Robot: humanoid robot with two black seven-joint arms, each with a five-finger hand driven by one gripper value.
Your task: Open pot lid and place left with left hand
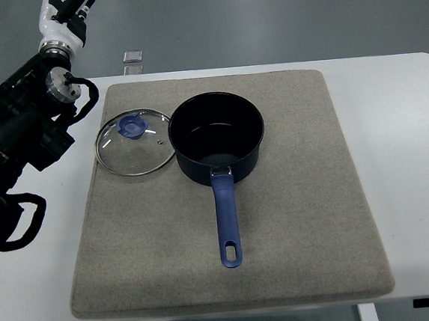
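Observation:
A dark blue pot stands uncovered in the middle of the grey mat, its blue handle pointing toward the near edge. Its glass lid, with a blue knob, lies flat on the mat just left of the pot, its rim touching or nearly touching the pot's side. My left arm comes in from the left edge and reaches up to the far left. Its hand is raised beyond the table's back edge, well apart from the lid, partly cut off by the picture's top, fingers relaxed and holding nothing.
The mat covers most of the white table. A small clear object lies at the table's back edge, behind the mat. The arm's black cables hang over the table's left side.

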